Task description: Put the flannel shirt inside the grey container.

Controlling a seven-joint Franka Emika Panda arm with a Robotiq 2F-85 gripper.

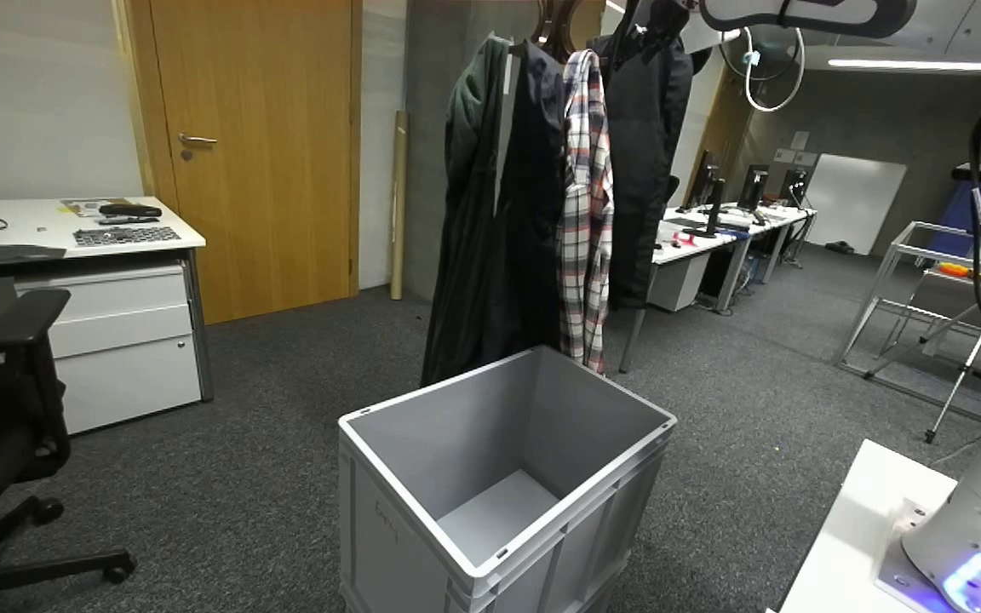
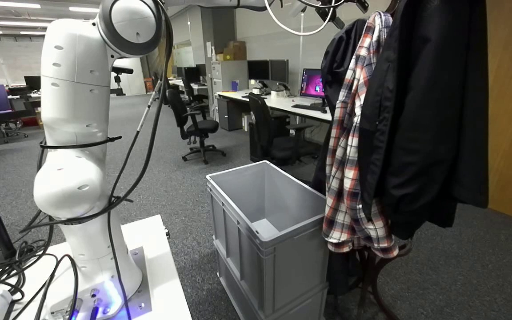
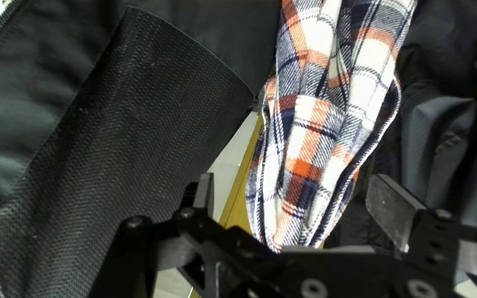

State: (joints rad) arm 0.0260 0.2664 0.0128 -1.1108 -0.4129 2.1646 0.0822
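The flannel shirt, checked red, white and dark, hangs lengthwise between dark garments; it shows in both exterior views and in the wrist view. The grey container stands on the floor just below the clothes, its inside bare; it also shows in an exterior view. My gripper is open. In the wrist view the shirt appears between its two separated fingers, touching neither. In the exterior views the gripper is high, near the shirt's upper end. Contact with its palm cannot be told.
Black jackets hang on both sides of the shirt. A dark wooden coat stand carries the clothes. A desk with a white drawer cabinet and a black chair stand nearby. A white cable loop hangs from the arm.
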